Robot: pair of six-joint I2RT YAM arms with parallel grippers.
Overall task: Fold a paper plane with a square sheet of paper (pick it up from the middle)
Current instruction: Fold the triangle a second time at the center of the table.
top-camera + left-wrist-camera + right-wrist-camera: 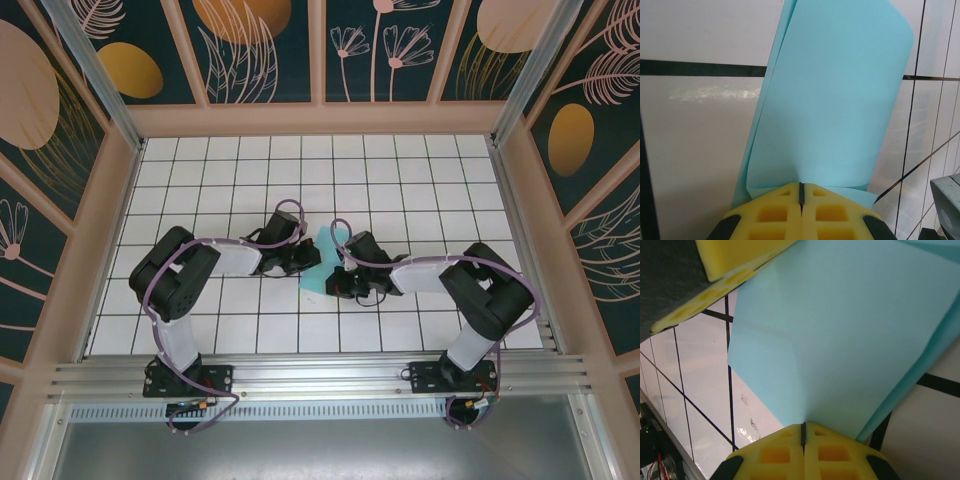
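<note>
My left fingers (801, 187) are pinched tight on one edge of the paper (835, 100). My right fingers (803, 429) are clamped on another edge. The paper bows and creases between them, over the middle of the desk (420, 180), just right of centre.

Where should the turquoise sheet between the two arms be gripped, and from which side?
Likely at its opposite edges, pinched edge-on, one from each side: the left gripper is shut on one edge of the sheet, and the right gripper is shut on another. It is thin and curls over, so the edges are probably easiest to pinch.
</note>
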